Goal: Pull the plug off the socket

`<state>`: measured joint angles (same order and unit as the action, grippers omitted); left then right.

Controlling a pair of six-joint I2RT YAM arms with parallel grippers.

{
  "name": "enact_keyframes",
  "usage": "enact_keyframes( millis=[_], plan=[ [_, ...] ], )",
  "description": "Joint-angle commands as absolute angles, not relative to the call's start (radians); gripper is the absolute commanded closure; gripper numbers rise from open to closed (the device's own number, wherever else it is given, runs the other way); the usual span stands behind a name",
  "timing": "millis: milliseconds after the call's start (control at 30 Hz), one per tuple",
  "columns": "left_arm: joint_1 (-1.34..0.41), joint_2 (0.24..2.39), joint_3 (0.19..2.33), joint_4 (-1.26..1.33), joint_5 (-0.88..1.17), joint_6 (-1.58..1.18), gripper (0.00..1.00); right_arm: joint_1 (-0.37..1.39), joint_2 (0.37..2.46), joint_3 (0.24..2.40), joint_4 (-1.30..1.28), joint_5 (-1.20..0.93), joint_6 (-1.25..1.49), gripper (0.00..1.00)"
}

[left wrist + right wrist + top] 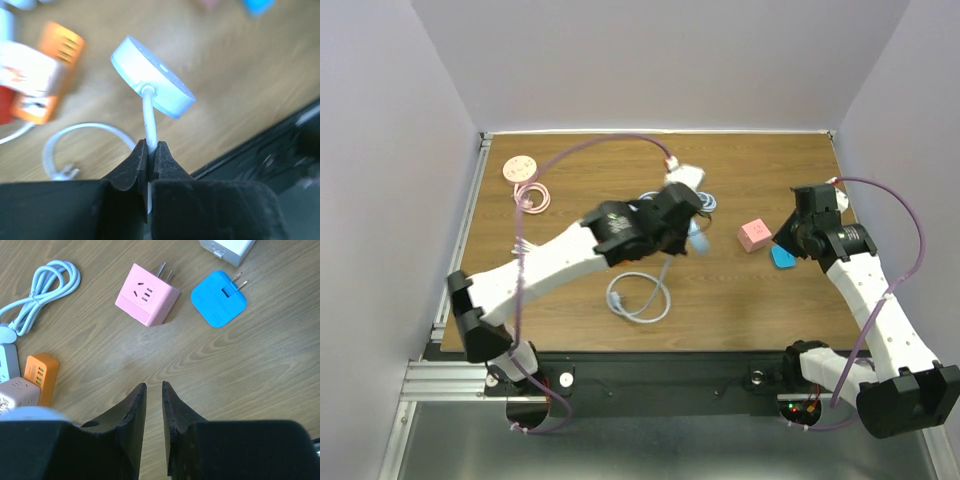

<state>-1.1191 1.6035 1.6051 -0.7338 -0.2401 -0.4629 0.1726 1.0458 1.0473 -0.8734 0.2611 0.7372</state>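
Observation:
In the left wrist view a pale blue round disc [152, 77] hangs in the air on a white cable [149, 117]. My left gripper [151, 142] is shut on that cable just below the disc. The disc is apart from the white and orange socket block [32, 82], which lies blurred on the table to its left. From above, the left gripper [688, 222] is mid-table with the disc [700, 243] at its tip. The cable's coil [640, 297] rests on the wood. My right gripper [153, 384] hovers narrowly open over bare wood, holding nothing.
A pink cube adapter [147, 295] and a flat blue adapter [218, 299] lie ahead of the right gripper. A white block [227, 249] sits further out. A coiled light-blue cable [47, 282] is at the left. A pink disc [518, 167] with its cable lies far left.

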Motion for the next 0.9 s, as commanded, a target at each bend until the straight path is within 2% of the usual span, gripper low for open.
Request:
enact_keyframes(
  millis=[0,200,433,533,567,600,633,700,867],
  plan=[
    [-1.065,1.467,1.788,-0.917,-0.547,-0.590,1.00,0.178,1.028,1.031,-0.824,0.245,0.727,0.75],
    [-0.847,1.306,1.963,-1.006,-0.653,-0.605,1.00,0.178,1.025,1.019,-0.816,0.238,0.724,0.75],
    [-0.770,1.265,2.206,-0.950,-0.897,-0.404,1.00,0.176,1.043,1.026,-0.810,0.213,0.723,0.76],
    [-0.758,1.256,2.170,-0.815,-1.040,-0.289,1.00,0.178,1.060,1.040,-0.804,0.207,0.719,0.76],
    [-0.750,1.243,2.116,-0.737,-1.107,-0.147,1.00,0.178,1.066,1.042,-0.802,0.204,0.718,0.76],
    [-0.736,1.208,2.049,-0.527,-1.129,-0.062,1.00,0.178,1.071,1.046,-0.799,0.195,0.716,0.76],
    [-0.700,1.194,1.929,-0.423,-1.134,-0.005,1.00,0.176,1.075,1.049,-0.798,0.192,0.718,0.76],
    [-0.646,1.187,1.847,-0.246,-1.076,0.101,1.00,0.178,1.092,1.065,-0.796,0.184,0.712,0.76],
    [-0.349,1.297,1.795,-0.253,-0.754,-0.026,1.00,0.178,1.089,1.063,-0.796,0.186,0.712,0.76]
  ],
)
